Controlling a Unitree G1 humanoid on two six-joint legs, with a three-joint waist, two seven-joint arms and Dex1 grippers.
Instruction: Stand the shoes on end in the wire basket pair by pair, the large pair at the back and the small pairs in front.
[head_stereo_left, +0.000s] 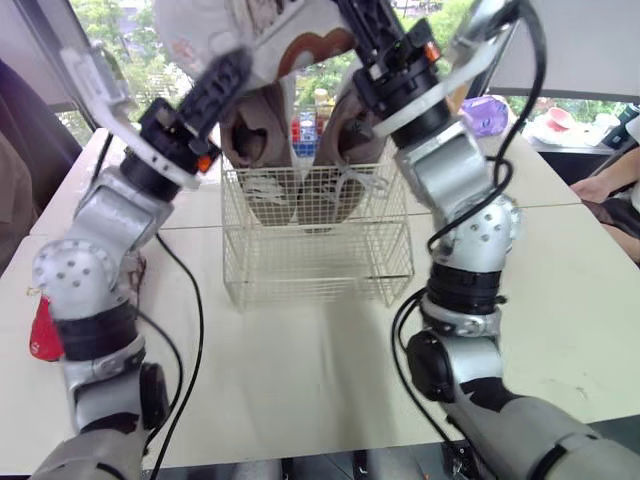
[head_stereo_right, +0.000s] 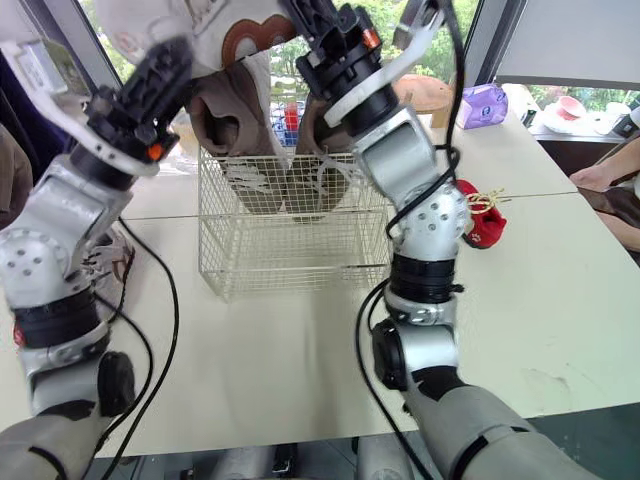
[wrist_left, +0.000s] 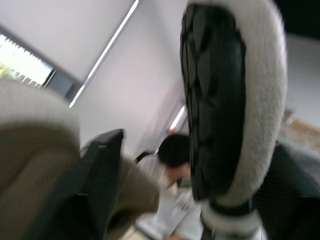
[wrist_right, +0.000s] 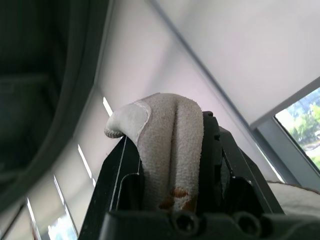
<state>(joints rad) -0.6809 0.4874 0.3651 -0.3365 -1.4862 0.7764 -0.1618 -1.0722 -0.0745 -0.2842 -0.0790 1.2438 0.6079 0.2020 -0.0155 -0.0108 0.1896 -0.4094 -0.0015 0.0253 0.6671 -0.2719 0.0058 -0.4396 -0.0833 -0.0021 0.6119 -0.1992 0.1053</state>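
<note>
Windows behind, pale tabletop (head_stereo_left: 300, 370) in front. The wire basket (head_stereo_left: 320, 262) sits mid-table, toward the far edge.

Step in hand: large pair already in, a small white shoe passing from the left hand to the right. Both arms are raised over the basket, the small white shoe between them.
- Left gripper (head_stereo_left: 235, 65) is opening to let go of the small white shoe.
- Right gripper (head_stereo_right: 318, 22) is pinched tight on the small white shoe. The right wrist view shows suede squeezed between the fingers.

The tan shoes sit unheld in the basket, heel-up, toe-down, side by side, openings toward the robot. The lace sections are below the basket rim, toward the back wall by the look of it. Can't tell whether the toes have reached the basket floor. Nothing visible in the front half of the basket.

Small shoes wait outside:
- a red small shoe (head_stereo_right: 478, 225) toward the right edge
- a second red shoe (head_stereo_left: 42, 330) at the left edge
- a pale shoe (head_stereo_right: 108, 262) beside the left arm, partly hidden

A person's arm (head_stereo_left: 612, 182) rests at the right edge.

Judgement: early, large pair already released in the basket. The next move calls for lowering the small white shoe into the basket in front of the large pair, keeping it upright, then opening the fingers. Likely snags are laces catching the wire, or the large shoes tipping forward and eating the front space.
</note>
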